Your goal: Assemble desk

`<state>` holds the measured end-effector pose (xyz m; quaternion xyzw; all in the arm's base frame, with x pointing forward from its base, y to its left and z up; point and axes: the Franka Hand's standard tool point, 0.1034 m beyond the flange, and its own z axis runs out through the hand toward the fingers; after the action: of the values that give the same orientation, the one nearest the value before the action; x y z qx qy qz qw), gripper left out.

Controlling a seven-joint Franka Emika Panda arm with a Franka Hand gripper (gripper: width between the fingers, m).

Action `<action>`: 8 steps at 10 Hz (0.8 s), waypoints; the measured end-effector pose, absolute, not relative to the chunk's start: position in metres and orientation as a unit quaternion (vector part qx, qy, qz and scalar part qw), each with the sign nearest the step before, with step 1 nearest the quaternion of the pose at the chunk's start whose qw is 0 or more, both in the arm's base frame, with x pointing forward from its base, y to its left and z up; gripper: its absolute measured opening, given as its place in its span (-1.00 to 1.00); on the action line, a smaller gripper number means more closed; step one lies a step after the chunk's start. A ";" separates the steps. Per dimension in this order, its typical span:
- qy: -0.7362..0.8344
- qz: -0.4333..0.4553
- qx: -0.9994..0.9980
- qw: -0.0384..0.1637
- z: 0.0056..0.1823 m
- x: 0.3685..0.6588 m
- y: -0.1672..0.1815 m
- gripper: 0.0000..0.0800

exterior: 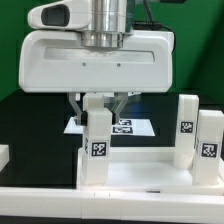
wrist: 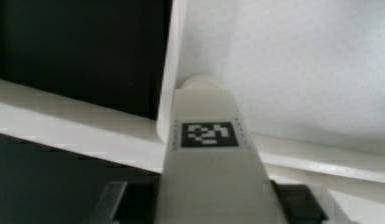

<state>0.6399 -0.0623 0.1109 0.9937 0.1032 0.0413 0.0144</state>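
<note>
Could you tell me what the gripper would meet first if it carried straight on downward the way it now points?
The gripper points down onto the white square-section tagged leg standing between its fingers, so it would likely meet that leg first; depth is unclear.

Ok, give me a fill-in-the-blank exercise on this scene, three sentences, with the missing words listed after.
1. The gripper reaches down around a white leg that stands ____ at a corner of the panel.
2. The tag on that leg is black and ____.
3. Behind the gripper, the marker board lies flat on the ____ table.

Missing words: upright; white; black
</note>
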 end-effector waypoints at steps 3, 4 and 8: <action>-0.051 0.044 0.998 0.003 0.110 0.639 -0.063 -0.28; -0.107 0.045 0.993 -0.002 0.110 0.639 -0.063 -0.28; -0.306 0.045 0.951 -0.020 0.110 0.639 -0.063 -0.27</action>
<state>0.6394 -0.0629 0.1096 0.9509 -0.3056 0.0449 -0.0197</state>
